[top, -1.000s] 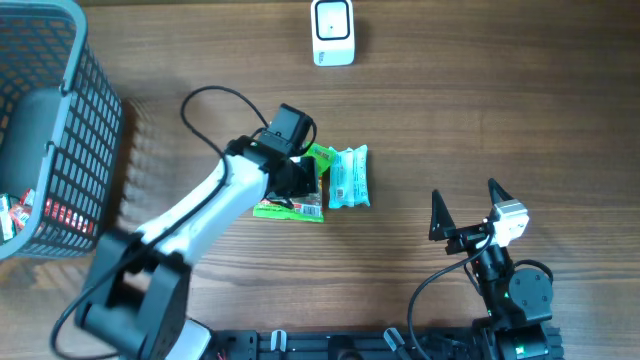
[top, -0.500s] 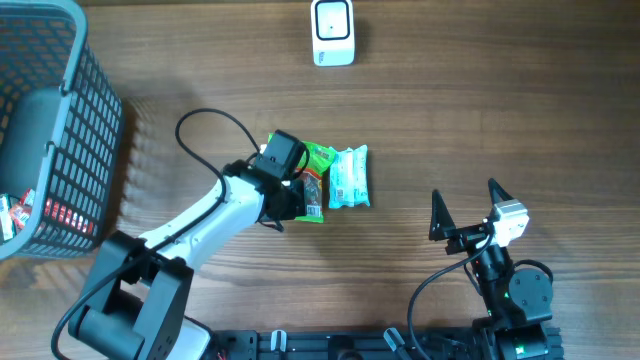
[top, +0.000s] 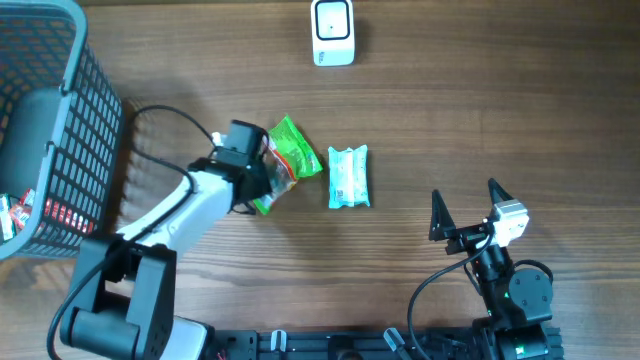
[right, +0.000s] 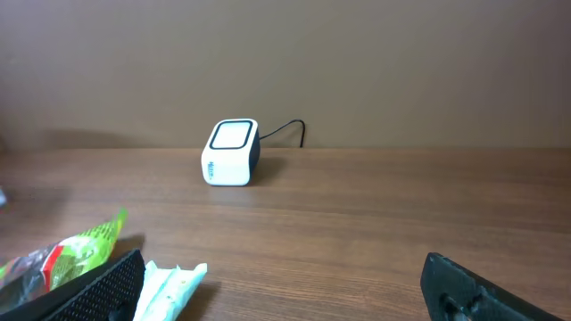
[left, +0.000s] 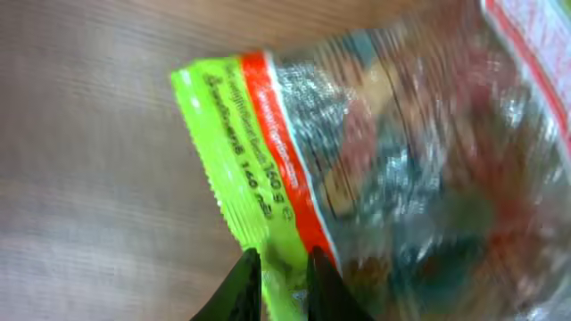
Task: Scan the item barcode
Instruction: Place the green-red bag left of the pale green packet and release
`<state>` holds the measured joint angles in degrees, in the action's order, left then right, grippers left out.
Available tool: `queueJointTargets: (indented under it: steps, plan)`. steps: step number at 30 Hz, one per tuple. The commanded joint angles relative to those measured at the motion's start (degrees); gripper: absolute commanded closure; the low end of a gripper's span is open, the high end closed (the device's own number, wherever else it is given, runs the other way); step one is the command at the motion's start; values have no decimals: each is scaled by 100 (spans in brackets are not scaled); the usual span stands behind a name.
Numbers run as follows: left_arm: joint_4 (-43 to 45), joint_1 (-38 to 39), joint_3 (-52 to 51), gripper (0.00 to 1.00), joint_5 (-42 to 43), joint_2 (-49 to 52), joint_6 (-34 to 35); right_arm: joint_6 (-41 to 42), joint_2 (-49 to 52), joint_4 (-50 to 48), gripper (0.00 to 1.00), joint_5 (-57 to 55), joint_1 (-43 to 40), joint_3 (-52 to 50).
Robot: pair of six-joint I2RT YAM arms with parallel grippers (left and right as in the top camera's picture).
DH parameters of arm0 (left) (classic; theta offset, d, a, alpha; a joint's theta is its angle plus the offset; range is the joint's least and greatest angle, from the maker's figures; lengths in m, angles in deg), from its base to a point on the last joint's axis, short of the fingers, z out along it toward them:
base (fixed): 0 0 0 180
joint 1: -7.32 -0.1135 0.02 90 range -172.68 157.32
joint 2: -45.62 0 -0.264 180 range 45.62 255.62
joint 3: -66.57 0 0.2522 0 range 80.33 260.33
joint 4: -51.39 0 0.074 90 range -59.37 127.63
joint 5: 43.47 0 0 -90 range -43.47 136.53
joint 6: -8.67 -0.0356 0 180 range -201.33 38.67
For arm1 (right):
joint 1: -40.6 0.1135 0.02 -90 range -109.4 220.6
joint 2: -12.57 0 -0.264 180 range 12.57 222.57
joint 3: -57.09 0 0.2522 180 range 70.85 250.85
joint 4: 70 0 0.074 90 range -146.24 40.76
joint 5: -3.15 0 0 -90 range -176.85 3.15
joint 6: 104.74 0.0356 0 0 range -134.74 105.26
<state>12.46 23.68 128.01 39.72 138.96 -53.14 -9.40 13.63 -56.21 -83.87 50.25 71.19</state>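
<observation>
left gripper [top: 252, 182] is pinched almost closed on the green snack packet [top: 292, 158]. in the wrist view its two dark fingers [left: 241, 281] press the packet's green sealed edge between them, and the orange stripe and clear window above are blurred. right gripper [top: 465, 195] stands spread wide with nothing in it, close to the near edge of the table [top: 520, 100] and toward its right corner. the table is brown wood grain. a grey mesh basket [top: 95, 130] fills the far left corner and runs down the left edge, with some red and white packs [top: 18, 215] low inside it. the white left arm [top: 185, 205] reaches from the near edge toward the table's middle, with a black cable [top: 165, 112] looping over it. a white scanner [top: 332, 32] with a dark-framed window sits at the far edge, about midway along it, well apart from both packets. a teal packet [top: 349, 177] lies flat near the table's middle, its long side running from far to near. the green snack packet is just to its left, tilted, with a strip of bare wood between the two. whether it is lifted clear of the wood cannot be told.
</observation>
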Motion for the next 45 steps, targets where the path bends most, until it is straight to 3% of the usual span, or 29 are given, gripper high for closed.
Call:
queueJointTargets:
  steps: [1,3,9,16,22,26,36,45]
  plan:
    - [341,-79,-50,88,33,52,57,81,-4,-13,0,48,-24,-4]
    - [251,-79,101,96,2,-46,-63,83,-4,-13,0,48,-24,-4]
    - [358,-7,688,96,201,-334,-68,83,-4,-13,0,46,-24,-4]
    - [713,79,686,95,188,511,103,81,-4,-13,0,46,-24,-4]
    - [883,136,686,95,1622,824,50,81,-4,-13,0,48,-24,-4]
    - [820,271,686,96,2297,826,-400,83,-4,-13,0,48,-24,-4]
    - [916,684,841,96,2192,686,-369,83,-4,-13,0,48,-24,-4]
    - [-570,302,1244,90,1198,20,-330,83,-4,-13,0,46,-24,-4]
